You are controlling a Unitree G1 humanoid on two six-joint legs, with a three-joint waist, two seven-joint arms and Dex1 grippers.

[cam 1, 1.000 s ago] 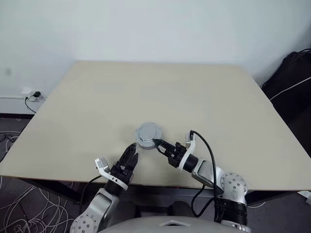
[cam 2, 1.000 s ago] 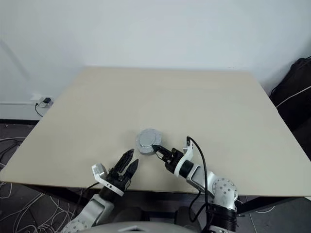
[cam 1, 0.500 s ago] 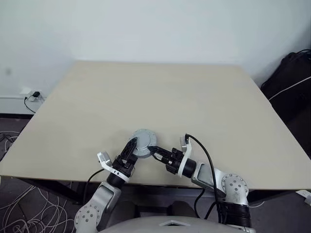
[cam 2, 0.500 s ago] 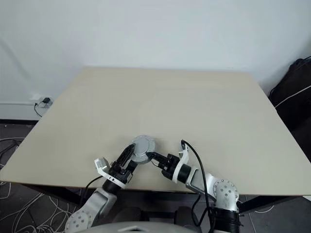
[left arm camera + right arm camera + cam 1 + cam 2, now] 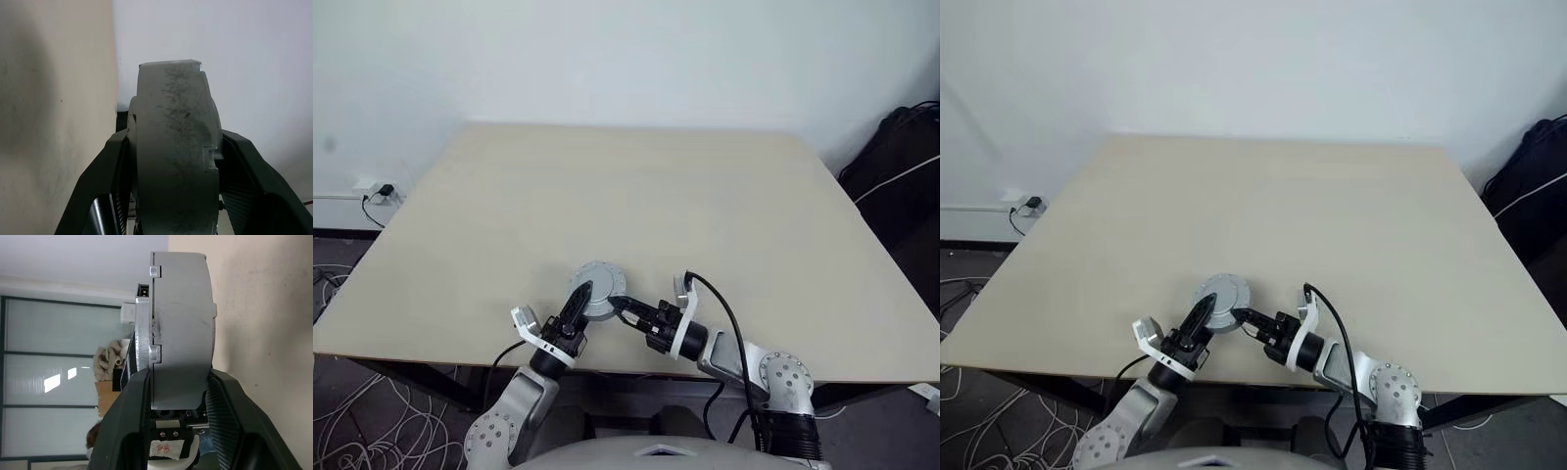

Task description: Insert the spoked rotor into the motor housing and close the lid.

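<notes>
I see the motor housing [image 5: 597, 290], a round grey puck with the lid [image 5: 145, 328] on it, held up just over the near edge of the tabletop [image 5: 636, 196]. My left end effector [image 5: 579, 298] comes in from about 7 o'clock of the puck, and its two black fingers [image 5: 110, 161] are clamped on the puck's flat faces, one on each side. My right end effector [image 5: 621, 306] comes in from about 4 o'clock and grips the puck the same way, its fingers [image 5: 222, 396] pressed against both faces. Both are partly open, only as wide as the puck is thick.
</notes>
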